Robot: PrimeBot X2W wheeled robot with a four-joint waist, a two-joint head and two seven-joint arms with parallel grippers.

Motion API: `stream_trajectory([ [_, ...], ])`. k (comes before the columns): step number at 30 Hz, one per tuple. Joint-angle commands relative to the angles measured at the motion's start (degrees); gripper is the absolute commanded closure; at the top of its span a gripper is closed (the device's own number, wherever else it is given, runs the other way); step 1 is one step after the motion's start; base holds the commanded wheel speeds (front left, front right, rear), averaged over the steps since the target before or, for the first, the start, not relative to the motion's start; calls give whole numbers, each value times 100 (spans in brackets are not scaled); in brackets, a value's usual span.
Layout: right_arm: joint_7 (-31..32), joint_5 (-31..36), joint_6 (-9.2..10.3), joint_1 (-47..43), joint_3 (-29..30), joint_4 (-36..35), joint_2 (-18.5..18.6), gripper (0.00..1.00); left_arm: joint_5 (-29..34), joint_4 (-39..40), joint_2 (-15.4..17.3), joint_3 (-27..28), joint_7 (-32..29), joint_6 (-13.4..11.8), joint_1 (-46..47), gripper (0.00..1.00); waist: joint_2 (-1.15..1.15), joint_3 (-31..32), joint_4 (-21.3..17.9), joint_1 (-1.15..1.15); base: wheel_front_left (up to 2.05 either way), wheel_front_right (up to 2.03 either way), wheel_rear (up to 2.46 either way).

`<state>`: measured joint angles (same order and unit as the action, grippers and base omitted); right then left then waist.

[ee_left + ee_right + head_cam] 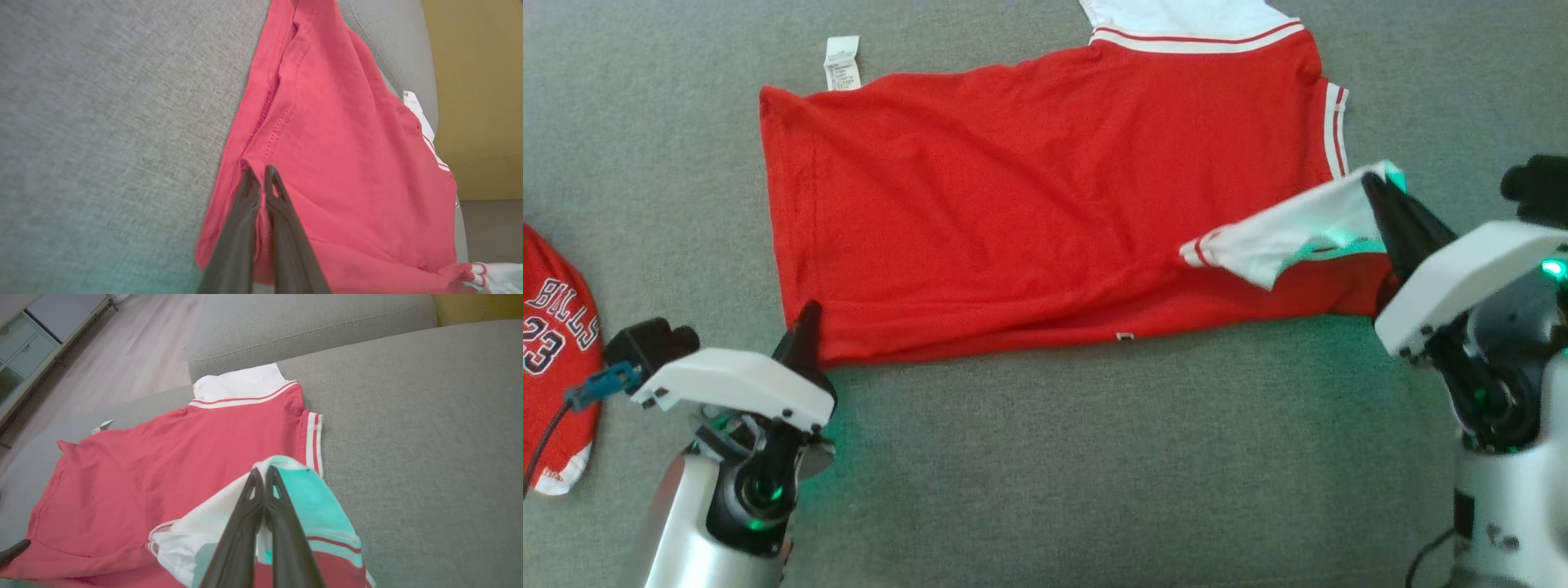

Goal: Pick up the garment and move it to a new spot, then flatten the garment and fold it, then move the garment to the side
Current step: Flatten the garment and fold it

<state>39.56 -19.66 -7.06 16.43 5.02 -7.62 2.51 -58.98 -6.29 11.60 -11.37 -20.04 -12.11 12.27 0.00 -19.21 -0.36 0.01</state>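
My left gripper (261,173) is clamped tight on the near-left hem corner of the red knit short-sleeved shirt (1029,204), with a fold of red cloth pinched between its two dark fingers. My right gripper (263,471) is clenched on that shirt's white sleeve (1282,233), which has a red-striped cuff. It holds the sleeve raised above the red body at the shirt's near-right corner, the cloth draping from the fingertips.

The rest of the shirt lies spread out, mostly flat, on the grey woven sofa cushion (1094,457). The other white sleeve (1176,16) sits at the shirt's far-right end. A white care label (841,61) pokes out beside the shirt's far-left corner. Well to the left of the shirt, apart from it, lies a second red jersey (556,343) lettered "BULLS 23".
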Motion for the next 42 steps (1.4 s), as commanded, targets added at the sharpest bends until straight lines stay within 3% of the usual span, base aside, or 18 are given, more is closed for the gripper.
stream_trajectory([
  [1,-120,-58,-43,258,-133,-174,37,100,-26,92,74,278,49,-24,212,100,0,-19,2,-1,0,0,0],
  [2,-247,-108,-43,338,-154,-91,37,91,-43,17,50,312,84,-39,238,100,0,-32,5,-1,0,0,0],
  [3,-372,-142,-43,409,-177,-2,37,53,-56,-48,24,341,127,-43,263,75,0,-43,10,-1,0,0,0],
  [4,-506,-157,-43,478,-198,81,37,0,-76,-101,-7,365,170,-31,284,19,0,-49,18,-1,0,0,0],
  [5,-653,-177,-43,542,-218,158,37,0,-95,-149,-37,384,212,-9,302,0,0,-53,29,-1,0,0,0],
  [13,-1574,-201,-43,750,-303,506,37,0,5,-183,-129,605,996,380,225,0,0,95,140,-1,0,0,0],
  [19,-1698,-118,-43,441,-198,332,49,0,1132,-123,343,200,1829,729,-211,0,0,286,145,-1,0,0,0],
  [25,-1636,-61,-43,-104,-1,-115,41,0,2110,-353,599,-373,2146,610,-455,0,0,338,61,-1,0,0,0],
  [35,-1769,-314,-43,-499,70,-194,38,0,2503,-1009,624,-617,2335,501,-290,0,0,268,-149,-1,0,0,0],
  [42,-1806,-346,-43,-568,107,-198,37,0,2545,-1029,698,-661,2316,447,-424,0,0,266,-158,-1,0,0,0],
])
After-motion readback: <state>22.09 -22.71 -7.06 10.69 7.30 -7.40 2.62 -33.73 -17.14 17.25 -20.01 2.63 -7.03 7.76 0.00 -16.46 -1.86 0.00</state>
